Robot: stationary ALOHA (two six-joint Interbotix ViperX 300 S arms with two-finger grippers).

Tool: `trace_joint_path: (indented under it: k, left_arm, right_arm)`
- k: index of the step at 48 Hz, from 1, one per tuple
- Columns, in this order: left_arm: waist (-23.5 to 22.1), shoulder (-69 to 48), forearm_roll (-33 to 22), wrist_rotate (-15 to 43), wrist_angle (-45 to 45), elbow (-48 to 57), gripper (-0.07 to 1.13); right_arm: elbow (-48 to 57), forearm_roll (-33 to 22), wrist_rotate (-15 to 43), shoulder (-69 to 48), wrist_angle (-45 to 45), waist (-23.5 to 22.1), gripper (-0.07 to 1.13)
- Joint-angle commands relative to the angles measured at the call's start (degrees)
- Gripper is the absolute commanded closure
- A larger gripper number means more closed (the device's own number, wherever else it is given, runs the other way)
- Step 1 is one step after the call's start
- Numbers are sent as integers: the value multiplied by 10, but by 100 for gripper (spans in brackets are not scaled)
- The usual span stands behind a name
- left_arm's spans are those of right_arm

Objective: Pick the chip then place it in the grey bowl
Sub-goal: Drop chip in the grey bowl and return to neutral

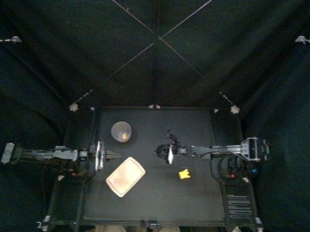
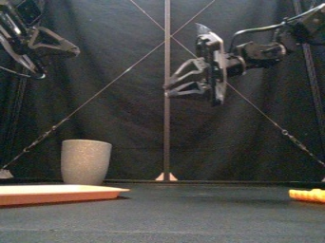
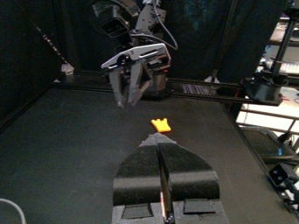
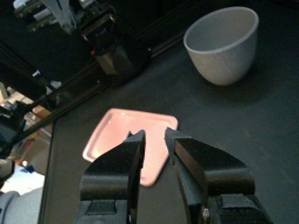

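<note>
Three things sit on the counter [image 1: 169, 198]: a yellow chip [image 1: 184, 172] at front right, a grey cup [image 1: 121, 132] at back left and a pink tray [image 1: 125, 175] at front left. The chip lies flat, untouched, well apart from the cup. The right gripper [image 2: 188, 92] is empty, jaws apart, high above the counter and behind the chip. The left gripper [image 3: 163, 150] rests at left, jaws together. Likely risks: an off-centre descent may shove the thin chip aside, and a shallow pinch may drop it short of the cup.
</note>
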Motion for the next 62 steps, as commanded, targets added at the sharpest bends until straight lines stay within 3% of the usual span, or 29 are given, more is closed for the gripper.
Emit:
trace_joint_path:
  k: [1,21,35,62]
  left_arm:
    - [8,2,-1,1,-3,-5,105]
    - [33,2,-1,0,-3,11,105]
    - [39,2,-1,0,-2,16,105]
    - [40,2,-3,-1,-9,28,105]
  right_arm:
    - [53,-12,-1,-60,-25,4,38]
    - [181,-18,-3,-241,-29,18,38]
    - [223,-97,-19,-312,-37,18,38]
    - [233,-173,-37,-272,-49,19,38]
